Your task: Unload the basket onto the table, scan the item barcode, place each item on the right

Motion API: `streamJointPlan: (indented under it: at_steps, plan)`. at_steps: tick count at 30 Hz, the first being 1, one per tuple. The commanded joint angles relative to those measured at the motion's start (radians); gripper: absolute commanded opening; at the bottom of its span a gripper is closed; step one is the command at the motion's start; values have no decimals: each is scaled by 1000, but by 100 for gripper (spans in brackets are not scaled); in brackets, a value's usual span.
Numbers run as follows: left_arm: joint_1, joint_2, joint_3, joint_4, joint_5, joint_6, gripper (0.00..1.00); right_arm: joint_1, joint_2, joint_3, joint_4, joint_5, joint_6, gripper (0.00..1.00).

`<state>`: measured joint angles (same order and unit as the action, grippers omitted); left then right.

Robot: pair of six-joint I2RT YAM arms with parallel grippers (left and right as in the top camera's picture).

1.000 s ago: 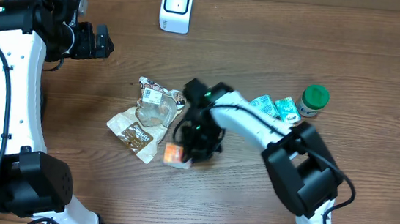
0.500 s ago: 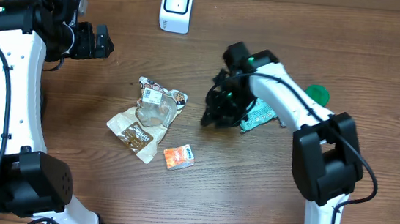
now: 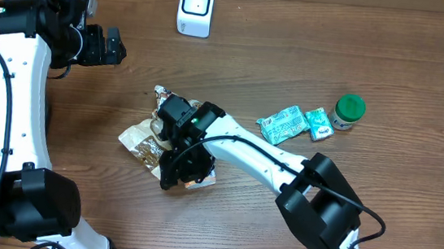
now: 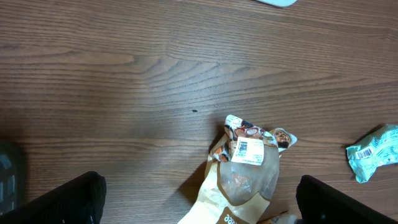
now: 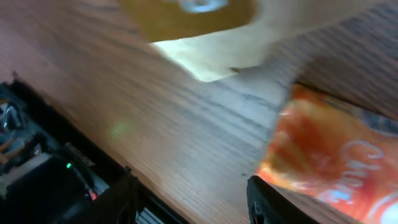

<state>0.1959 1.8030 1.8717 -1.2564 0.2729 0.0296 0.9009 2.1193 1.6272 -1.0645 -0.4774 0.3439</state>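
Orange packet (image 5: 336, 162) (blurred) beside tan pouch (image 5: 249, 46)

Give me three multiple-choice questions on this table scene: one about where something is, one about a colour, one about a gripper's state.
1. Where is the white scanner?
A. by the far edge of the table
B. at the near edge
C. at the right edge

2. What colour is the lid of the jar?
A. red
B. green
C. white

3. How is the left gripper?
A. shut on a packet
B. shut on nothing
C. open, holding nothing

Answers:
1 A: the overhead view shows it alone on bare wood at the top, away from the arms' bases.
2 B: the round lid is plainly green.
3 C: the left wrist view shows its fingers wide apart at the lower corners, with nothing gripped.
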Motion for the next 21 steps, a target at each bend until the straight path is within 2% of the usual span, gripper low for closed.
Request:
streamJointPlan:
  at_steps: [1,6,12,17,21]
  plan:
    - [-11,9,3,1,8,16,100,-48,45,16,-8,13,26,52]
    - [-11,9,3,1,8,16,100,-85,45,16,-85,61,18,55]
    - [-11,9,3,1,8,16,100,-157,45,16,-198,261,-10,57]
    - [-11,9,3,1,8,16,100,-220,38,52,-208,259,-135,54]
    - [-11,9,3,1,8,16,100,-285,-13,101,-225,249,-146,53]
